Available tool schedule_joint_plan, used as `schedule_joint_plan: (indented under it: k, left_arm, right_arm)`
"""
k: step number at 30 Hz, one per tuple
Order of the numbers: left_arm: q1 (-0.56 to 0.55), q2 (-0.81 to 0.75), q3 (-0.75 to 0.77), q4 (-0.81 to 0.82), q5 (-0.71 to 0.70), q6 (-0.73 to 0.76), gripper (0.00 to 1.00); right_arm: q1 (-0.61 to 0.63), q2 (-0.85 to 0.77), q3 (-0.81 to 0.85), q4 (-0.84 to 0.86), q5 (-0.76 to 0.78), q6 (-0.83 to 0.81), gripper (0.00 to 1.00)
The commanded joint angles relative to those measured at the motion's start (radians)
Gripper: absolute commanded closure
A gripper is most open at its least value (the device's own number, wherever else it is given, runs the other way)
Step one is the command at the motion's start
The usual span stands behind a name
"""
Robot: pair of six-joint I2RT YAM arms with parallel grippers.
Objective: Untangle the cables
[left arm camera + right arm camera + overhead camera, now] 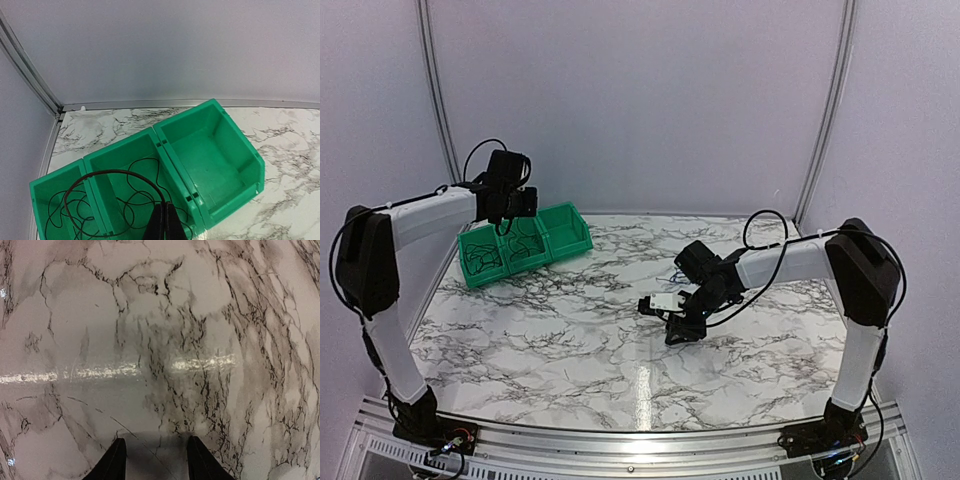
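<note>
**Untangling rig: left arm has a wire over the bins**

So the left pincer is clenched tight on a dark cable loop; the loop arcs out to the left of the fingertips and hangs over the left and middle compartments of the green three-compartment bin; more thin black cables lie in loose squiggles in the left compartment, with some in the middle one too; the bin sits in the far-left corner of the marble worktop; the right pincer is well apart from all that, low over the marble, released with its fingers spread; there's a faint thin line just ahead of it, can't tell if it's wire or a marble vein.
</note>
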Motion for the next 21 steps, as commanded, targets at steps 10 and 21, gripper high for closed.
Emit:
schedule_joint_plan:
  k: [10, 21]
  left_arm:
    - [0.079, 0.303, 0.321, -0.043, -0.042, 0.019, 1.0]
    - [0.08, 0.36, 0.198, 0.017, 0.022, -0.074, 1.0]
  right_arm:
    - [-0.005, 0.055, -0.017, -0.028, 0.058, -0.012, 0.58]
    - [-0.005, 0.066, -0.02, -0.028, 0.061, -0.017, 0.58]
